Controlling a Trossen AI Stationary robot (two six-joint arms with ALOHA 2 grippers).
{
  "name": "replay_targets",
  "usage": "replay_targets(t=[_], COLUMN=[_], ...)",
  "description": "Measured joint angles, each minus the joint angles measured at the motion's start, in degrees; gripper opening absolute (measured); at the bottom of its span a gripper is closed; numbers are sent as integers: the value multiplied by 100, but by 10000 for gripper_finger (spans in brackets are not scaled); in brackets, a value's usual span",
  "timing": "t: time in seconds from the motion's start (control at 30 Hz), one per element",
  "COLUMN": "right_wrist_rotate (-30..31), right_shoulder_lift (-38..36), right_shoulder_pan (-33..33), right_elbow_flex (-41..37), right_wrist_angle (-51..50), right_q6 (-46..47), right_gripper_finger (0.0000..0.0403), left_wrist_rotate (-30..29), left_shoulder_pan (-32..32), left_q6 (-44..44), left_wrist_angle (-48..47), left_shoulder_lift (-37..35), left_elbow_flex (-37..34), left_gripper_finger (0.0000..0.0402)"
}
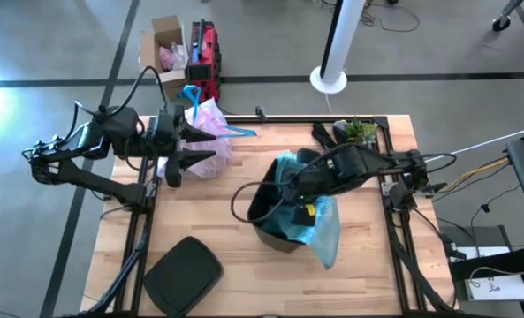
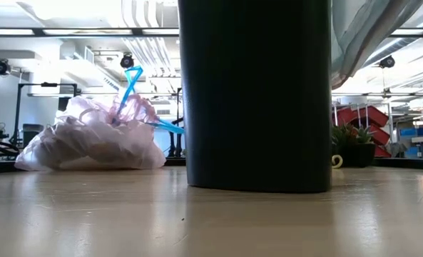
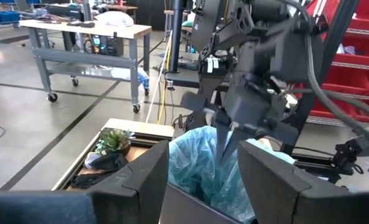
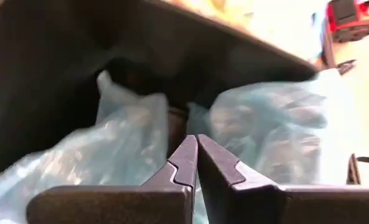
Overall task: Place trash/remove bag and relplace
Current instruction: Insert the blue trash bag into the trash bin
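Observation:
The pinkish-white bag (image 1: 213, 132) rests on its bulging bottom on the table's far left, its blue drawstring (image 2: 130, 84) sticking up. The trash is in that bag. My left gripper (image 3: 203, 168) hangs open and level, high above that bag (image 2: 90, 139), with nothing between its fingers. A black bin (image 1: 266, 210) stands upright mid-table, lined with a light blue bag (image 1: 325, 231) that spills over its right rim. My right gripper (image 4: 192, 142) is shut and points steeply down over the bin's mouth (image 3: 226, 146). My right gripper points its shut fingertips (image 4: 185, 155) down from above at the light blue bag (image 4: 134, 124) at the bin's opening. No film shows between the fingers, and I cannot tell whether they touch the bag.
A black bin lid (image 1: 182, 274) lies at the table's near left corner. A small potted plant (image 1: 359, 130) and dark clutter sit at the far right. Off the table's far edge stand a cardboard box (image 1: 166, 49) and a red case (image 1: 206, 55). Bare wood lies between bin and lid.

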Motion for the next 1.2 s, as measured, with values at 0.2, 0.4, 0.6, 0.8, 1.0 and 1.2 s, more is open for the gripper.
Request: replay_targets(t=[0.2, 0.4, 0.6, 0.8, 1.0, 1.2], right_wrist_rotate=[-41, -262, -294, -305, -1091, -1050], right_shoulder_lift=[-120, -481, -992, -1030, -426, -42], right_shoulder_pan=[-24, -24, -52, -170, -480, -413], right_elbow_flex=[-896, -1384, -1404, -1714, -1848, -1849], right_wrist_angle=[-22, -17, -11, -16, 1, 19], right_q6=[-165, -39, 87, -32, 470, 352], right_gripper_finger=[0, 0, 0, 0, 0, 0], left_wrist_rotate=[77, 192, 193, 177, 164, 161], left_shoulder_pan=[-1, -1, -1, 0, -1, -1], left_q6=[-19, -96, -100, -125, -220, -365], left_wrist_angle=[-9, -37, -35, 31, 182, -788], left_shoulder_lift=[0, -7, 11, 106, 274, 376], left_elbow_flex=[0, 0, 0, -2, 0, -1], left_gripper_finger=[165, 158, 162, 170, 168, 159])
